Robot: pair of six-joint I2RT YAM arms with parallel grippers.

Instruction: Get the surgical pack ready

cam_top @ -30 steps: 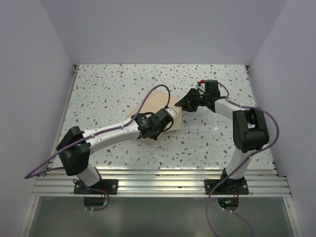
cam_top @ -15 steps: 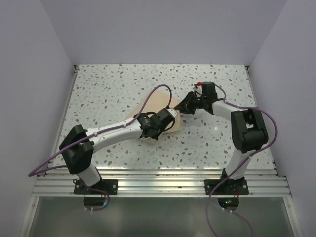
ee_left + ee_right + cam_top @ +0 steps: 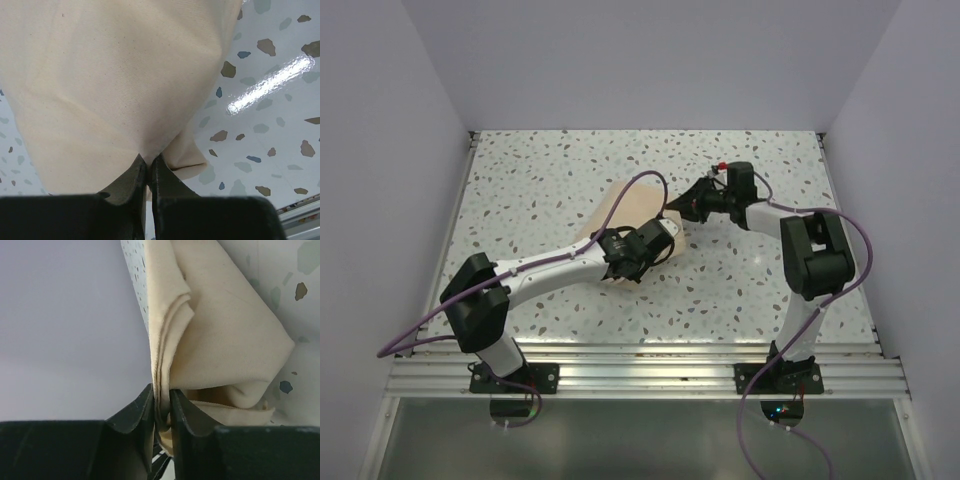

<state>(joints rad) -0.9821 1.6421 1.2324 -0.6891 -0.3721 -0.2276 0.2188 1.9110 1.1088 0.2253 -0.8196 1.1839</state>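
Top view: my left gripper (image 3: 660, 238) and right gripper (image 3: 682, 205) are apart, at the near edge and right side of the wrap (image 3: 628, 205), which is lying bunched on the table (image 3: 540, 180) just beyond my left fingertips. Both are holding the same cloth, so if I'm pulling them in different directions I'm risking dragging the bundle or undoing a fold. The tray is not showing, so I can't tell where it is sitting.

Left wrist: my left gripper (image 3: 148, 162) is closed, nipping only a thin pinch of wrap right at the tips, with cloth spreading ahead and to the left. I'm judging that bite shallow, and a tug could slip it free.

Right wrist: my right gripper (image 3: 161, 396) is clamping several stacked layers of wrap between the jaws, the fold rising straight ahead. Those layers could slide unevenly, letting one drop out and leaving the fold crooked.
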